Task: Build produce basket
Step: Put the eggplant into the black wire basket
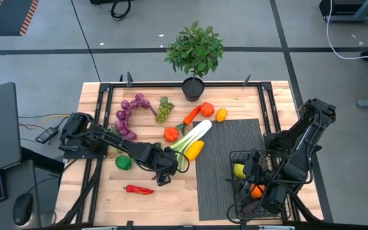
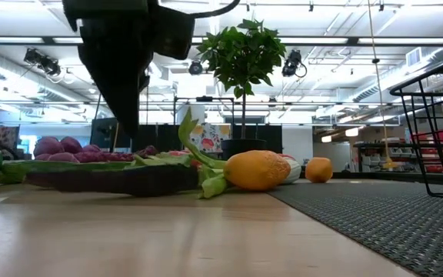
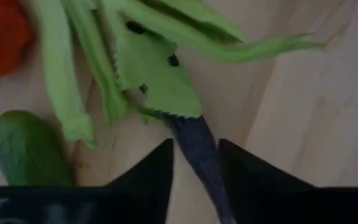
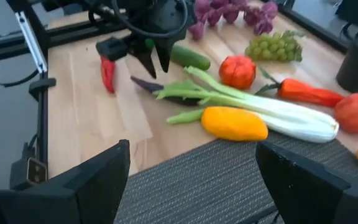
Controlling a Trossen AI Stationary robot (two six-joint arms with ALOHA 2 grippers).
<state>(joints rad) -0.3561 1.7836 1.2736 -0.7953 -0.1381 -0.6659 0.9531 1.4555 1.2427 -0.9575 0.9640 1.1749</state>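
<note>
Left end effector [image 1: 165,174]: positioned low over the bench [image 1: 107,198], at the leafy end of the leek [image 1: 193,137]. Its fingers [image 3: 151,174] are spread, one on each side of the tapered tip of a dark purple eggplant [image 3: 197,152] that lies on the wood under the leek leaves. In the left wrist view the gaps between the pads and the eggplant are narrow; contact cannot be confirmed. Status: released, straddling the eggplant tip.

Right end effector [image 4: 191,186]: held above the front right area of the ribbed mat [image 1: 219,172], beside the basket [image 1: 238,191]. Its fingers stand wide apart with nothing between them. Status: released.

Basket: wire-mesh, black, seated on the right side of the mat near the bench's front edge. It contains a yellow-green fruit [image 1: 239,170] and an orange item [image 1: 257,190]; further contents are hidden by the right arm.

Produce on the bench outside the basket:
- purple onions [image 1: 130,115] and green grapes [image 1: 164,110], at the rear left
- carrot [image 1: 191,115], red pepper [image 1: 207,109] and a small yellow-orange fruit [image 1: 221,115], near the potted plant [image 1: 195,54]
- red tomato [image 1: 171,133], just beside the leek
- yellow oblong item [image 1: 194,150], touching the leek at the mat's edge
- cucumber [image 4: 190,57], beside the left arm
- green round fruit [image 1: 124,163] and red chili [image 1: 138,190], at the front left
</note>
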